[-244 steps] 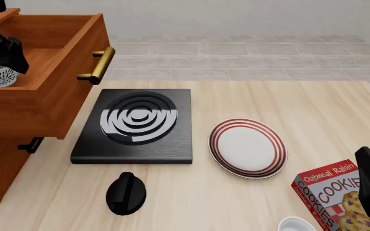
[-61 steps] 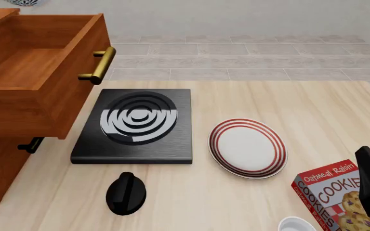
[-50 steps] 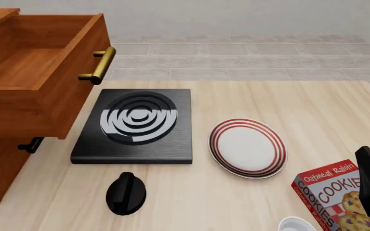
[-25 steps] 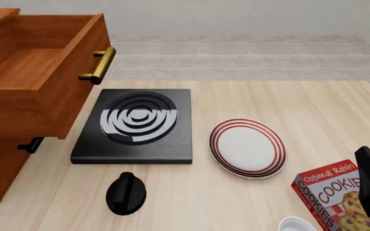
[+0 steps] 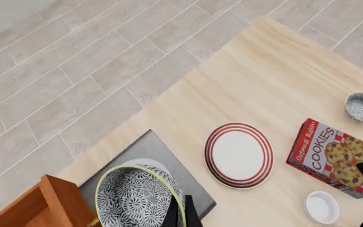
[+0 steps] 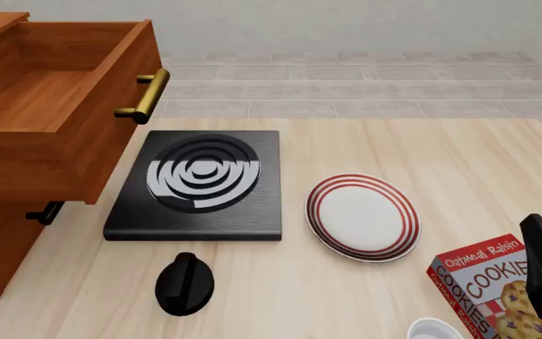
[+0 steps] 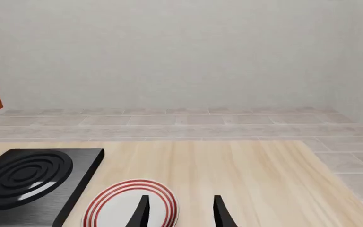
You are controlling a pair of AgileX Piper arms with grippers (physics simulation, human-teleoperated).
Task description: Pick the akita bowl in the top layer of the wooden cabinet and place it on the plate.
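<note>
Right gripper (image 7: 180,210) parked near counter (image 6: 422,152) corner, fingers apart, holding nothing. Cookie box (image 6: 488,282) and white cup (image 6: 433,330) just beside it. Plate (image 6: 363,216) bare, open counter all round except stove (image 6: 195,185) on cabinet side. Top layer (image 6: 59,106) pulled out, now empty: akita bowl (image 5: 137,196) gone from drawer seconds ago, we carry it high above stove. Left gripper (image 5: 180,213) seems clamped on bowl rim, view partial. Next, we judge: swing over plate, descend. Wooden cabinet (image 6: 3,236) edge clear of path.
</note>
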